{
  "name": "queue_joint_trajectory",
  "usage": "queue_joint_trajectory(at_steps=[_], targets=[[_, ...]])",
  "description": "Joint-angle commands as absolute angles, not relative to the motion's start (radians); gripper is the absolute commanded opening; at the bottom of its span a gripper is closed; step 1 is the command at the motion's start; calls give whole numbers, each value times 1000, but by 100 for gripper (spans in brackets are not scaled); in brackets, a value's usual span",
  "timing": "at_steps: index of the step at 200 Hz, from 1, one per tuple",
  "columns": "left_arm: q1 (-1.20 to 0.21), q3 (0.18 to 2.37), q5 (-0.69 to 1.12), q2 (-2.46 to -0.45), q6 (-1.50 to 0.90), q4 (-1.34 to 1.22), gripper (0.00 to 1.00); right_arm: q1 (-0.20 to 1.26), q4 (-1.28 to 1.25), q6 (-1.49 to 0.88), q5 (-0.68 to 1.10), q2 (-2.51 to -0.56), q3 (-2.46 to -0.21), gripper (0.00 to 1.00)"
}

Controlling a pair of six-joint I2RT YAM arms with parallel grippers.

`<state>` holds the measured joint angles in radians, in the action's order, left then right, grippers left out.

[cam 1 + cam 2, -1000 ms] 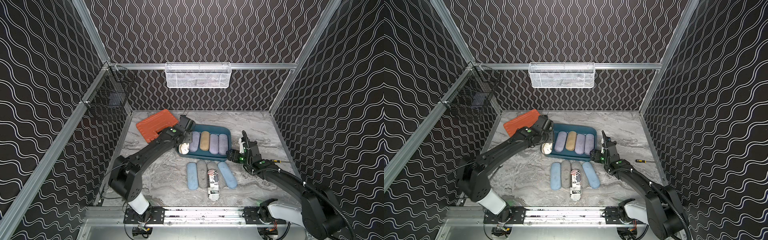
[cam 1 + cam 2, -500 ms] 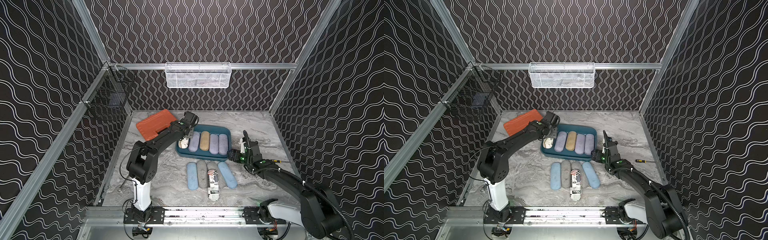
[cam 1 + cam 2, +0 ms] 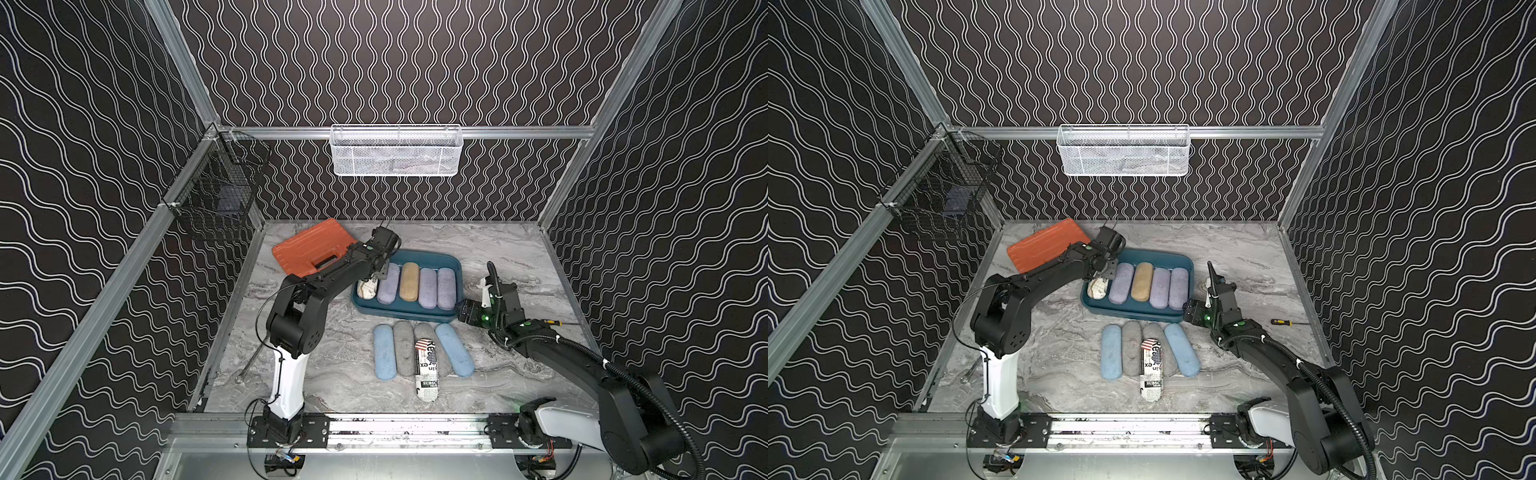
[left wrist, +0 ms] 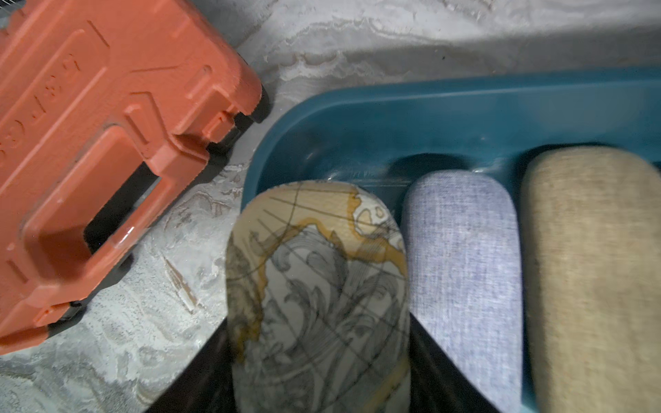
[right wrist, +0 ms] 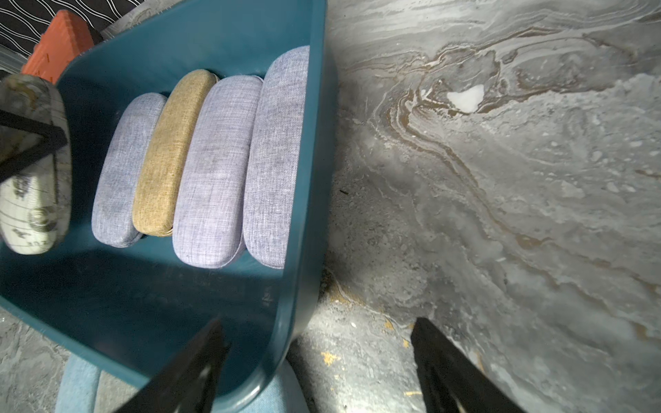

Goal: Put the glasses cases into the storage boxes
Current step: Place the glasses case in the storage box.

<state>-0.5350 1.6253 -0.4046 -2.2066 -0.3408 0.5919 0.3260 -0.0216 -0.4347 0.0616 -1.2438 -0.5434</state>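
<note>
Glasses cases, tally: four lying side by side in teal tray (image 3: 415, 254) at frame centre, namely three lilac cases (image 3: 428, 287) plus tan case (image 3: 409, 281). Fifth, map-print case (image 3: 368, 288), at tray's left end, clamped in left gripper (image 3: 375, 275), fingers (image 4: 193, 386) tight on both flanks. Nose over tray's inner corner in left wrist view, just beside nearest lilac. Can't tell whether resting on tray floor or hanging above it.

Left arm (image 3: 324, 282): base at lower left of centre, elbow raised, forearm reaching up and right, wrist above tray's upper-left corner.

Right arm (image 3: 561, 357): base at lower right, lying low, reaching up-left to tray's lower-right corner. Right gripper (image 3: 467, 311) jaws apart, straddling tray wall: one finger (image 5: 193, 364) over tray floor, the other outside over table (image 3: 498, 249). No contact visible.

Not yet in tray, in a row just below it: two light blue cases (image 3: 384, 352), two grey felt cases (image 3: 403, 347) between them, newspaper-print case (image 3: 428, 370) lying lengthwise on the right-hand grey.

Around:
- orange tool case (image 3: 311, 249) upper left of tray, close to its corner but apart
- screwdriver (image 3: 555, 322) right of right gripper
- white mesh basket (image 3: 397, 151) at top centre
- black wire basket (image 3: 216, 195) at left
</note>
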Motion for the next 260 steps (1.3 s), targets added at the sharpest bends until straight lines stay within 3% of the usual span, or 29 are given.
queue_joint_trajectory(at_steps=[1,142,182,260], targets=[[-534,1630,-429,-2216,-333,558,57,324,-47,-443,68,-1248,-541,84],[-534,1677,-441,-2298,-338,581,67,311,-43,-444,71,-1252,-540,83],[-533,1670,-432,-2277,-342,576,73,310,-34,-443,71,-1240,-543,83],[-537,1627,-371,-2151,-339,531,76,310,25,-399,164,-1202,-572,86]])
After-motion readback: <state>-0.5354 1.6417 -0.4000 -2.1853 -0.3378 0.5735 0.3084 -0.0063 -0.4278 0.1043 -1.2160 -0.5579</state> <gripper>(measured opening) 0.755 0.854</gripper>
